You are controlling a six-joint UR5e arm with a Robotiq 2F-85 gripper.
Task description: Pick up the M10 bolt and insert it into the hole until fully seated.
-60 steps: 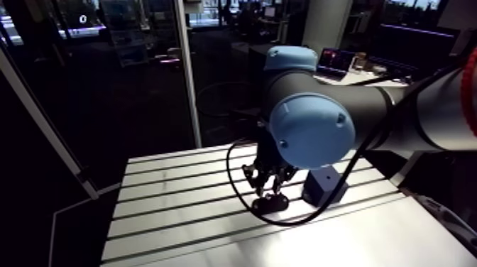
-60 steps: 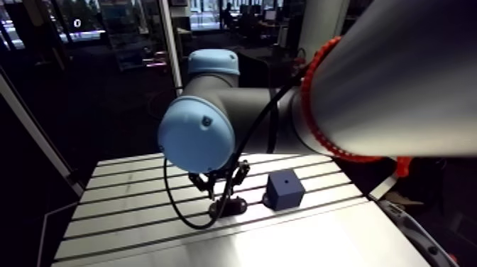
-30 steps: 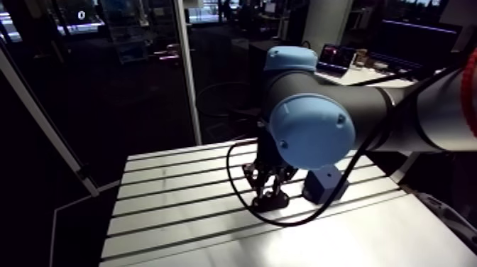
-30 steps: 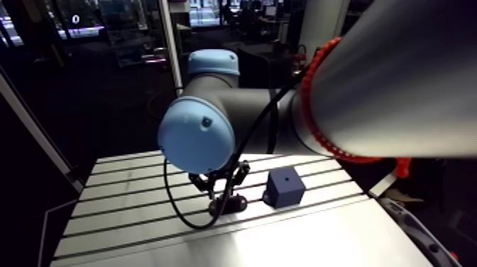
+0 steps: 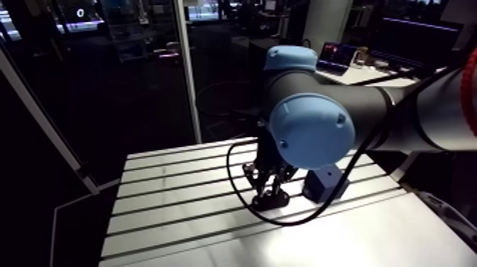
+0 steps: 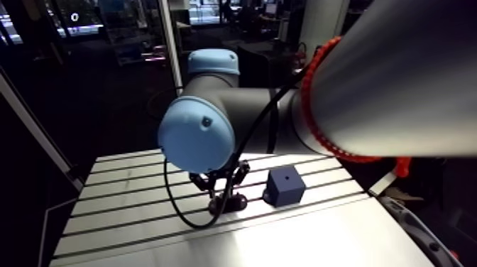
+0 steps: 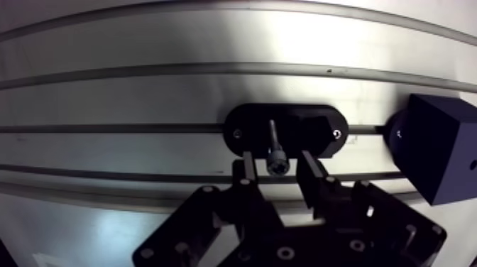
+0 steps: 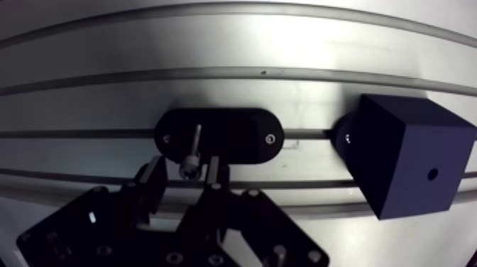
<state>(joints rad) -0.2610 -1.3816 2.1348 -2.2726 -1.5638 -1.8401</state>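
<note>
So the M10 bolt [image 7: 274, 148] is parked head-up in a black oval holder [image 7: 316, 131] on the bench [image 7: 142, 92], which I guess is there to keep the head poking up where it's easy to grab. The jaws are apart, one on each side of the head with a sliver of gap both sides, so nothing's clamped yet. Closing on it looks like the step in hand. The dark blue cube [image 8: 408, 153] with the hole [image 8: 431, 173] sits near the holder along the same slot, so the carry should be short. If the squeeze lands off-centre, the bolt could tilt.
</note>
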